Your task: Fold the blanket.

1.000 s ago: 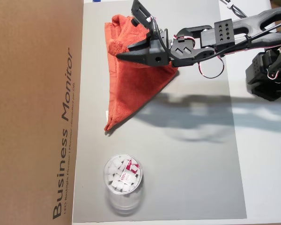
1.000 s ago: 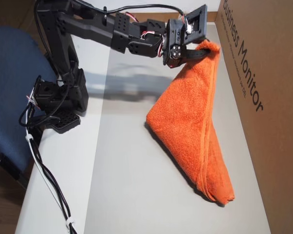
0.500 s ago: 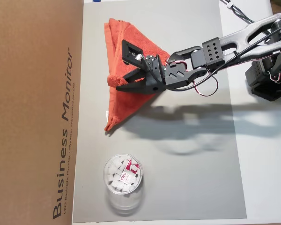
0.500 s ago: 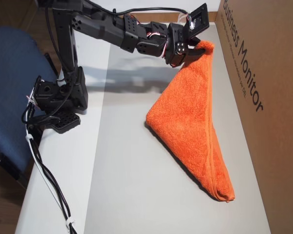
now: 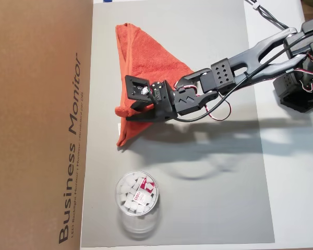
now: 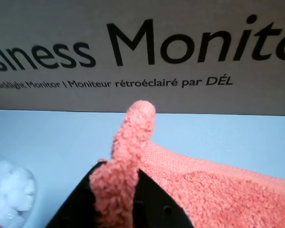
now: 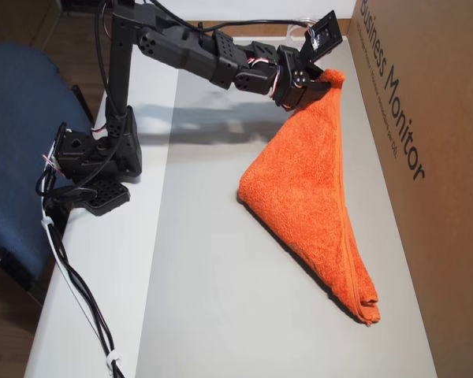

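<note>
Cardboard box (image 5: 39, 125) flanks grey mat (image 5: 208, 198) on counter. Blanket (image 7: 315, 197) lies on mat, already doubled into triangle – I judge first fold done. My fingers (image 5: 126, 110) pinch lifted corner near box; second fold unfinished, corner not yet laid down.

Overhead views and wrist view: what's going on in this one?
A single black arm's gripper is pinched shut on one corner of the orange-red blanket and holds that corner up off the grey mat. The rest of the blanket lies on the mat as a triangle, beside the cardboard monitor box. In the wrist view a tuft of terry cloth sticks up from between the jaws. A clear container of white pieces stands apart, untouched.
</note>
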Motion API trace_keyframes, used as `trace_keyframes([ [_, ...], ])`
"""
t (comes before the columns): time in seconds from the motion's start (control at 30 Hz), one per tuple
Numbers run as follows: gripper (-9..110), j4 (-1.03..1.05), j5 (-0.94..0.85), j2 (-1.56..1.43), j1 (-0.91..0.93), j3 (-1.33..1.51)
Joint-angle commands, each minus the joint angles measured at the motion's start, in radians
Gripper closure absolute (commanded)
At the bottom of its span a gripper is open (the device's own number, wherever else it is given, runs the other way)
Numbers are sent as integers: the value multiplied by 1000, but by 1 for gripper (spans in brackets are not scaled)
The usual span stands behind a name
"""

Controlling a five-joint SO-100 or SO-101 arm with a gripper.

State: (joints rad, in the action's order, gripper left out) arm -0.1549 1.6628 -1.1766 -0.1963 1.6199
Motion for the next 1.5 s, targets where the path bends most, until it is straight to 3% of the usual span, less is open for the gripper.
trace_keyframes([
  [0.0,102,-20,-14,11,-21,-71],
  [1.37,101,-5,-66,330,-49,-250],
  [1.47,101,-3,-150,331,-54,-247],
])
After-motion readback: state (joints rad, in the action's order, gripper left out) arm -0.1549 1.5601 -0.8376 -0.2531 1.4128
